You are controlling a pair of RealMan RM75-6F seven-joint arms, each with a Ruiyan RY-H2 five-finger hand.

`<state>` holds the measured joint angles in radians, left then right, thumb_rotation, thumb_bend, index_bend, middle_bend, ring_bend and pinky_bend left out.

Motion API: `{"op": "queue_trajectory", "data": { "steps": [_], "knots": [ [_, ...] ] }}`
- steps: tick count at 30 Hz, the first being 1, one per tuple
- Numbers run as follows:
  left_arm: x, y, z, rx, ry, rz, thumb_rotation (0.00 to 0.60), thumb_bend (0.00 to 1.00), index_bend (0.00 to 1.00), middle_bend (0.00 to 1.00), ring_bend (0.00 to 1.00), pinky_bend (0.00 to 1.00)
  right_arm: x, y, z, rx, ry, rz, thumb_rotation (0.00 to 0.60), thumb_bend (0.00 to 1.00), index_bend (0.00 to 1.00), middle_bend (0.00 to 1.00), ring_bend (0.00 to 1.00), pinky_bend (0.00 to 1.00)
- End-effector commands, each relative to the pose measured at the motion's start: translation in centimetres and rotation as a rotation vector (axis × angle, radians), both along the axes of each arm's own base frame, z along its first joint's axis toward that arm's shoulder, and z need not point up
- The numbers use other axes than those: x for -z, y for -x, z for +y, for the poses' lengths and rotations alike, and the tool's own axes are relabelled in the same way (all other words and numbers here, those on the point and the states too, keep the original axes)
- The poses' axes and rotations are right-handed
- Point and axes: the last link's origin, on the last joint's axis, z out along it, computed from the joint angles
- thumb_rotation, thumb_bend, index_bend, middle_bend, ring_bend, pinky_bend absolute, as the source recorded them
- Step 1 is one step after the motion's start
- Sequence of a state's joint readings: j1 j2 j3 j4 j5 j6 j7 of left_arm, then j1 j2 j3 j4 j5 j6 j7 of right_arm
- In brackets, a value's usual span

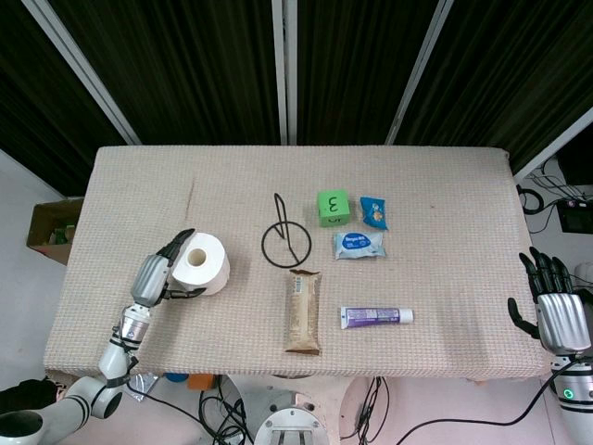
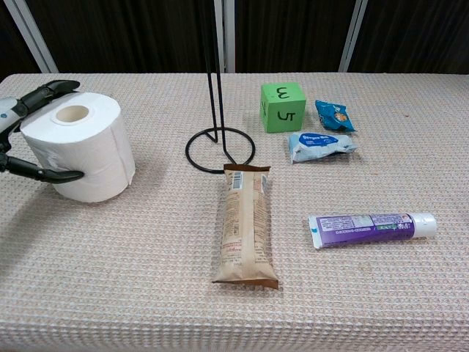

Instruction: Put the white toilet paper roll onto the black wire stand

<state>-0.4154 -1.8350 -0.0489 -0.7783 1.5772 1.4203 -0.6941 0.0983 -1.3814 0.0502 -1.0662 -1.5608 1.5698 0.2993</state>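
Note:
The white toilet paper roll stands upright on the left part of the table, hole facing up. My left hand grips it from the left, with fingers over its far upper edge and the thumb against its near side. The black wire stand is to the right of the roll, a ring base with a thin upright post, apart from the roll. My right hand hovers off the table's right edge, fingers apart and holding nothing; only the head view shows it.
A green cube, a blue snack packet and a wipes packet lie right of the stand. A brown snack bar lies just in front of the stand's base. A purple toothpaste tube is further right.

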Motion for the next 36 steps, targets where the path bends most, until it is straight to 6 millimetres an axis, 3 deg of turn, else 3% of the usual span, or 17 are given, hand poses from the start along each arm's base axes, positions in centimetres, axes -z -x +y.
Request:
{"op": "queue_trajectory", "data": {
  "steps": [1, 10, 15, 22, 28, 36],
  "knots": [
    [-1.1, -0.3, 0.2, 0.014, -0.036, -0.036, 0.600, 0.29, 0.09, 0.38, 0.47, 0.45, 0.0, 0.0, 0.0, 0.001, 0.000, -0.001, 0.600, 0.39, 0.00, 0.00, 0.00, 0.00],
    [-7.7, -2.6, 2.8, 0.058, -0.131, -0.129, 0.600, 0.30, 0.13, 0.40, 0.48, 0.45, -0.1, 0.0, -0.1, -0.001, 0.002, -0.006, 0.600, 0.39, 0.00, 0.00, 0.00, 0.00],
    [-13.1, -7.2, 4.9, 0.144, -0.188, -0.144, 0.600, 0.30, 0.13, 0.40, 0.48, 0.45, -0.2, -0.1, -0.2, -0.003, 0.007, -0.011, 0.600, 0.39, 0.00, 0.00, 0.00, 0.00],
    [-18.0, -13.7, 7.1, 0.180, -0.169, -0.244, 0.600, 0.30, 0.14, 0.40, 0.48, 0.44, -0.2, -0.3, -0.2, -0.011, 0.010, -0.015, 0.600, 0.39, 0.00, 0.00, 0.00, 0.00],
    [-19.5, -17.8, 8.3, 0.170, -0.100, -0.302, 0.600, 0.30, 0.14, 0.40, 0.49, 0.44, -0.5, -0.3, -0.4, -0.010, 0.015, -0.012, 0.600, 0.39, 0.00, 0.00, 0.00, 0.00],
    [-16.6, -21.5, 8.8, 0.172, -0.002, -0.268, 0.600, 0.30, 0.15, 0.42, 0.50, 0.46, -0.5, -0.3, -0.4, -0.007, 0.014, -0.019, 0.600, 0.39, 0.00, 0.00, 0.00, 0.00]
  ]
}}
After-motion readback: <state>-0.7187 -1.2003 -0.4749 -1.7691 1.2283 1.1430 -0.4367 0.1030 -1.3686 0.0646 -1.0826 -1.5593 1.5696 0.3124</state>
